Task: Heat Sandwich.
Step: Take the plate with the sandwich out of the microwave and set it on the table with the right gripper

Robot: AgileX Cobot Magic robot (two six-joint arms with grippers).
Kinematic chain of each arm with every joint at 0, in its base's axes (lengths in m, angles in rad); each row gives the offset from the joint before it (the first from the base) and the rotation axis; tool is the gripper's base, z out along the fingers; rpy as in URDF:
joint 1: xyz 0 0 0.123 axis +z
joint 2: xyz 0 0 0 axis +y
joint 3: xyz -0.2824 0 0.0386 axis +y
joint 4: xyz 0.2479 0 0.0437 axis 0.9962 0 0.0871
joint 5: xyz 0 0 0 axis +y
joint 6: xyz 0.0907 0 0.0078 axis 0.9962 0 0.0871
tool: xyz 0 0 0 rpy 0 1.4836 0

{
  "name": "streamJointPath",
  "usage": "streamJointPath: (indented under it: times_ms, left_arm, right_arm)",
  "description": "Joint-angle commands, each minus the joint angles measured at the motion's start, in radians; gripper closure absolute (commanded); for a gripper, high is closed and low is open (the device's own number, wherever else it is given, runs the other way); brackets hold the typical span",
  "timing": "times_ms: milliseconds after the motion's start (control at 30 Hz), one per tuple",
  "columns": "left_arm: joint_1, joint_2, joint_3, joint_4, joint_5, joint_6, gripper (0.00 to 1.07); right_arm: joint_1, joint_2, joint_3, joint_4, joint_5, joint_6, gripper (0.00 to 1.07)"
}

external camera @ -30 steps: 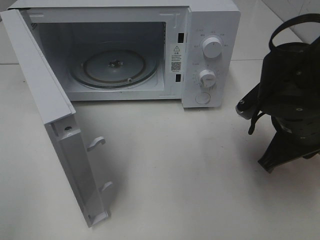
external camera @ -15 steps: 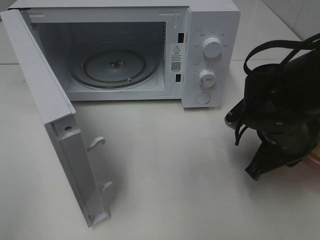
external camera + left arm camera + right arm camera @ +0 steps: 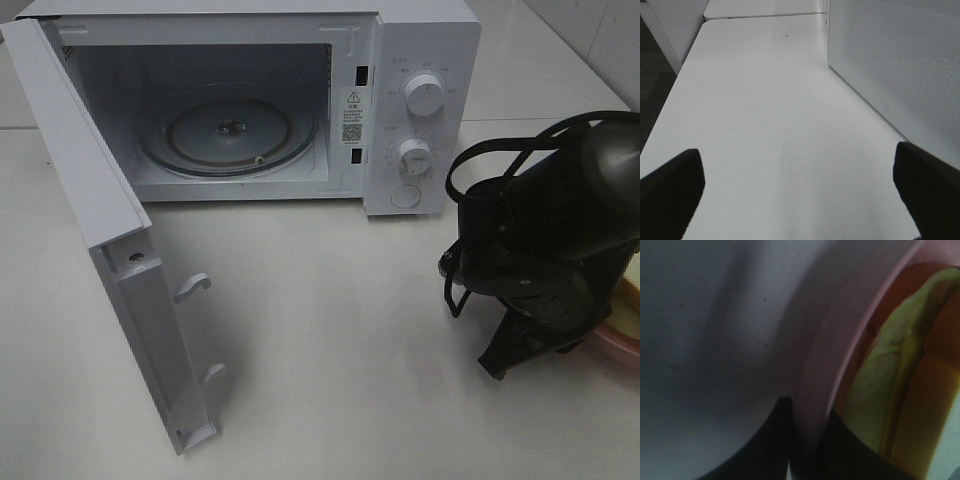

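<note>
The white microwave (image 3: 420,110) stands at the back with its door (image 3: 120,240) swung wide open, showing a bare glass turntable (image 3: 228,135). At the right edge of the high view, the sandwich (image 3: 632,295) lies on a round pink plate (image 3: 618,347), both mostly cut off by the frame and my right arm. In the right wrist view, my right gripper (image 3: 805,452) is shut on the plate's pink rim (image 3: 820,375), with the sandwich (image 3: 885,390) and its yellow-green filling just beyond. My left gripper (image 3: 800,195) is open over bare table, holding nothing.
The open door juts toward the front left of the white table (image 3: 340,330). A white perforated panel (image 3: 900,65) of the microwave stands close beside the left gripper. A dark floor strip (image 3: 652,85) marks the table's edge.
My right arm has swung left and toward the front with the plate. The plate and sandwich have come into view at the right edge. The microwave and left gripper are unchanged.
</note>
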Motion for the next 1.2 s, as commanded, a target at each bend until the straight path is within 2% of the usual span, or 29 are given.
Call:
streamJointPath:
  times_ms: [33,200,700,867,967,1033,1167,1200]
  left_arm:
    - [0.006,-0.020,0.003,-0.002,-0.010,-0.005,0.10]
    - [0.006,-0.020,0.003,-0.002,-0.010,-0.004,0.10]
    - [0.006,-0.020,0.003,-0.002,-0.010,-0.004,0.10]
    - [0.006,-0.020,0.003,-0.002,-0.010,-0.004,0.10]
    - [0.006,-0.020,0.003,-0.002,-0.010,-0.004,0.10]
    - [0.006,-0.020,0.003,-0.002,-0.010,-0.004,0.10]
    - [0.006,-0.020,0.003,-0.002,-0.010,-0.004,0.10]
    - [0.006,-0.020,0.003,-0.002,-0.010,-0.004,0.10]
  right_arm:
    - [-0.002,0.021,0.003,-0.044,0.011,0.034,1.01]
    - [-0.036,0.040,0.003,-0.047,-0.022,0.055,1.00]
    - [-0.036,0.075,0.002,-0.039,-0.040,0.105,0.94]
    - [-0.036,0.064,0.002,-0.030,-0.040,0.102,0.84]
    - [-0.036,0.028,0.002,-0.014,-0.046,0.082,0.68]
    - [-0.036,0.017,0.002,-0.007,-0.047,0.072,0.65]
    - [-0.036,-0.026,0.002,0.019,-0.054,0.027,0.49]
    - [-0.036,-0.026,0.002,0.019,-0.054,0.027,0.49]
